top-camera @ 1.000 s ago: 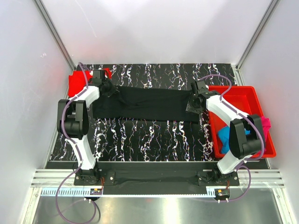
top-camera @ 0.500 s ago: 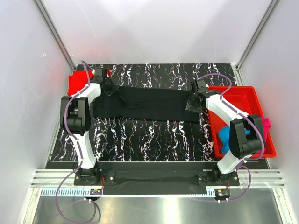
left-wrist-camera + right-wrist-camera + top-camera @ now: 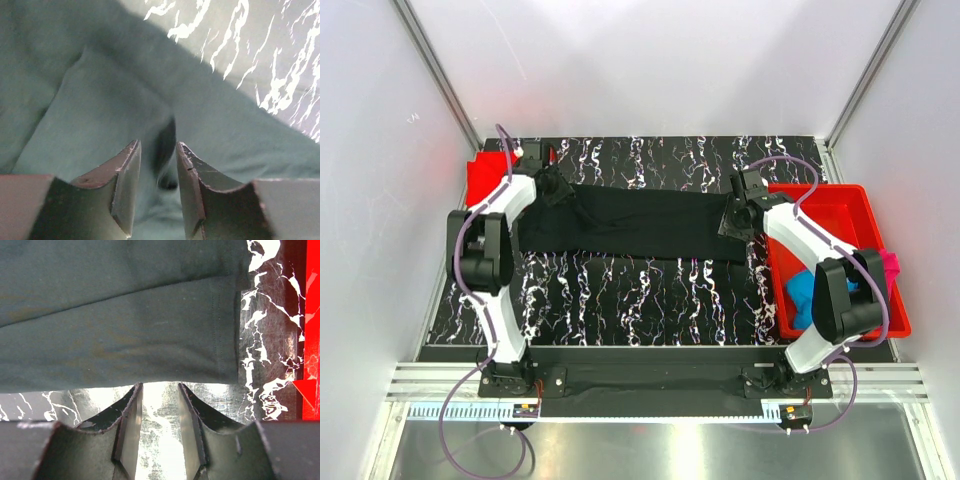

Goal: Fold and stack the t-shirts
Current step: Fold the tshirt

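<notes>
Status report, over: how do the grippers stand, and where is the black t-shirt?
Left gripper open over black t-shirt, left end. Right gripper open, empty, by right hem. Shirt flat across table, nothing blocking.

**Top view:** fixed camera above and behind the arm bases, facing down and forward. It takes in the whole worktop (image 3: 650, 290), both arms and the red bin (image 3: 820, 187).

**Left wrist view:** very near, looking past the left end effector (image 3: 157, 165) onto the black shirt (image 3: 100, 115), with a corner of worktop at upper right.

**Right wrist view:** equally near, looking down past the right end effector (image 3: 159, 410) at the shirt's hem, bare worktop and the bin's edge at right.

All three views share the black shirt; the wrist views cover its opposite ends.
</notes>
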`<state>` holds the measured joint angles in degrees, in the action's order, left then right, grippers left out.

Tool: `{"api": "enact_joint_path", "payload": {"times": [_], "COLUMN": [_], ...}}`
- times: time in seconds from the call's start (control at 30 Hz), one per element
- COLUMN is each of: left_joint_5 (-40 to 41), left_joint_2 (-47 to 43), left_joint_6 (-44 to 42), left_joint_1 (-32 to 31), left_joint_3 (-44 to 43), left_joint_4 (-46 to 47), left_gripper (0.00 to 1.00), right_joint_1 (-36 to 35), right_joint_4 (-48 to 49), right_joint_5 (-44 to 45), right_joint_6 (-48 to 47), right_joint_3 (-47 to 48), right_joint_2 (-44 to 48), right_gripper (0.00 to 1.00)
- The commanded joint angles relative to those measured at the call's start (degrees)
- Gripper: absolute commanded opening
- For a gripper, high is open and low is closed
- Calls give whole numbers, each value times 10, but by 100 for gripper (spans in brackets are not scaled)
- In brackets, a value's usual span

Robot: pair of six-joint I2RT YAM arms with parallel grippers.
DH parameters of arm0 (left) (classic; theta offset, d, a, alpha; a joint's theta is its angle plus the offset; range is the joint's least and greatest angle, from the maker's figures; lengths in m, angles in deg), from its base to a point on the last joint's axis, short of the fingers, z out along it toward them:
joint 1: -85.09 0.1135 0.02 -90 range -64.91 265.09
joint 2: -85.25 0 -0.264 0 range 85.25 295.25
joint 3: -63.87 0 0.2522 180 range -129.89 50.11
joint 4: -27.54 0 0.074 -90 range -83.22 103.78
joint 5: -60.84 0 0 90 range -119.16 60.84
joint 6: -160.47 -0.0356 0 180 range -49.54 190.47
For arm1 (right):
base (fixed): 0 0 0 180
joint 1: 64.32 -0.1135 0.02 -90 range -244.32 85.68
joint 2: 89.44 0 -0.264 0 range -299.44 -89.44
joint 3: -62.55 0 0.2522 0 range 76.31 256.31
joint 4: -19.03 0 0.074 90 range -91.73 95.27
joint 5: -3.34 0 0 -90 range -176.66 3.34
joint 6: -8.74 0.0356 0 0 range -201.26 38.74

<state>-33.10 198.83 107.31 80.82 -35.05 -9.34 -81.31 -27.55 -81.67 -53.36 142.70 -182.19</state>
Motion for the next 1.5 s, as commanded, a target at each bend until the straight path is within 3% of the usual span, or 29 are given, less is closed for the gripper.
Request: {"api": "enact_joint_path", "payload": {"times": [0.0, 0.2, 0.33, 0.43, 0.57, 1.1, 1.47], "left_joint_5": [64, 43, 117, 168, 166, 3, -12], "left_joint_2": [-80, -89, -84, -103, -97, 5, 48], "left_joint_6": [-20, 9, 13, 19, 20, 53, 56], "left_joint_1": [-21, -37, -49, -50, -50, -77, -79], "left_joint_3": [29, 80, 68, 90, 97, 37, 4], "left_joint_4": [-36, -15, -69, -62, -41, 61, 65], "left_gripper": [37, 35, 9, 0, 0, 0, 0], "right_joint_1": [-5, -6, -6, -6, -6, -7, -6], "right_joint_4": [7, 7, 7, 8, 15, 25, 30], "right_joint_5": [-5, -7, -4, -2, -7, -4, -7], "right_joint_6": [7, 6, 4, 1, 2, -1, -6], "right_joint_3": [2, -5, -8, -11, -12, -4, -11], "right_joint_2": [27, 36, 43, 45, 38, 14, 7], "right_gripper": [41, 41, 41, 41, 41, 42, 43]}}
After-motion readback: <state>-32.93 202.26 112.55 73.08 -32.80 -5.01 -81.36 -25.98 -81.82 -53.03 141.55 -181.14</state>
